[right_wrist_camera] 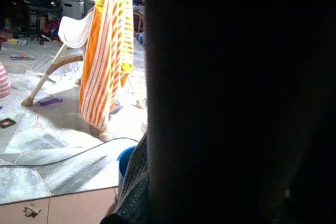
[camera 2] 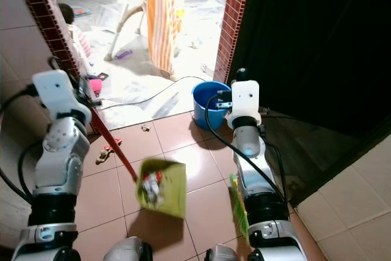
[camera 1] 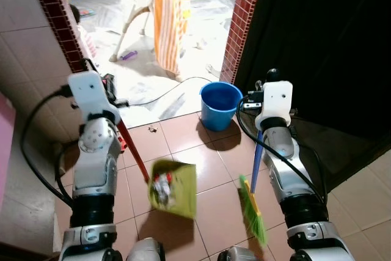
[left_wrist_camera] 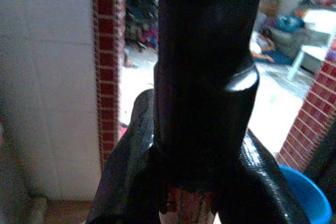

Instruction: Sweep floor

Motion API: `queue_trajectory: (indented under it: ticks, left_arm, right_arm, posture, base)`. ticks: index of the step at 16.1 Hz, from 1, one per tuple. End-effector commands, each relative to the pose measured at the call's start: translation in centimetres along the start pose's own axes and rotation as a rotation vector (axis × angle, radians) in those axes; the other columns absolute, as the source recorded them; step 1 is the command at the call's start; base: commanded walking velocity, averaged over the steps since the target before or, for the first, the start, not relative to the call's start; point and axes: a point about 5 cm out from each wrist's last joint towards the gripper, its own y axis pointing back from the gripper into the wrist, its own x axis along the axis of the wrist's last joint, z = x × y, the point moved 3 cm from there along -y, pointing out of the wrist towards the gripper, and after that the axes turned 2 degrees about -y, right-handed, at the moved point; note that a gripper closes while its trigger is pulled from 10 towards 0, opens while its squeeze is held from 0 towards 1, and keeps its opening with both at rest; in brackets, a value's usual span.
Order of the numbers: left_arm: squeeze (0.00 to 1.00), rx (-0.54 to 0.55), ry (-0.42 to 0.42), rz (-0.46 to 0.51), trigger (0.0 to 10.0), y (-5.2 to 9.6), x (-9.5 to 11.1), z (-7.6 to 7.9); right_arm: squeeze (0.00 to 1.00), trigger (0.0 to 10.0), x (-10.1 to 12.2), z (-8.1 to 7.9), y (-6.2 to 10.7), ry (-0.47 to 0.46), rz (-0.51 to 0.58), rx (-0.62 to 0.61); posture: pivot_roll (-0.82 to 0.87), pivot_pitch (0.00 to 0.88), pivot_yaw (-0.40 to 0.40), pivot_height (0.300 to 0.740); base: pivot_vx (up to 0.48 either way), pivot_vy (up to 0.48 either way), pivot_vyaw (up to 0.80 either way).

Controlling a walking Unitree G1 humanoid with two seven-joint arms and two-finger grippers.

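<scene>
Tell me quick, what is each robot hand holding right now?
Left end effector: shut on the red handle of the green dustpan.
Right end effector: holds the blue-handled broom, though its fingers are hard to make out.

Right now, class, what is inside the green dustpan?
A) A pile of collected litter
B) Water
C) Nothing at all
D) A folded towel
A: the green dustpan, hanging on its red handle below the left arm, holds a clump of red, white and dark litter.
</scene>
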Motion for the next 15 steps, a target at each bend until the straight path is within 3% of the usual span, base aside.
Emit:
queue_trajectory:
  ticks: [1,3,5,8,11,15]
  left_arm:
    - [0.0,0.033,-0.001,0.123,10.0,-0.6,3.0,0.0]
    - [0.0,0.074,0.005,0.154,10.0,-0.9,4.0,-0.6]
    - [0.0,0.106,0.066,0.173,10.0,-1.4,5.2,-0.9]
    - [0.0,0.134,0.139,0.231,10.0,-2.0,7.7,-1.0]
    - [0.0,0.126,0.152,0.258,10.0,-2.3,8.5,-0.6]
    - [0.0,0.112,0.175,0.268,10.0,-2.3,8.7,0.2]
  right_arm:
    - [0.0,10.0,1.9,0.7,-0.3,0.009,0.08,-0.026]
    - [0.0,10.0,2.0,0.9,-0.5,0.008,0.082,-0.031]
    - [0.0,10.0,1.9,0.9,-0.5,0.007,0.078,-0.028]
    - [0.0,10.0,1.8,0.4,-0.5,0.005,0.071,-0.005]
    - [0.0,10.0,1.9,0.2,-0.6,0.0,0.07,0.008]
    - [0.0,10.0,1.5,0.0,-0.3,0.0,0.058,0.027]
  posture:
    - [0.01,0.0,0.001,0.74]
    - [0.01,0.0,0.0,0.74]
    - [0.01,0.003,-0.005,0.74]
    - [0.0,0.006,-0.014,0.74]
    - [0.0,0.006,-0.016,0.74]
    - [0.0,0.007,-0.02,0.74]
  base:
    - [0.0,0.0,0.0]
    - [0.0,0.0,0.0]
    - [0.0,0.0,-0.62]
    - [0.0,0.0,0.0]
    - [0.0,0.0,0.0]
    - [0.364,0.0,0.0]
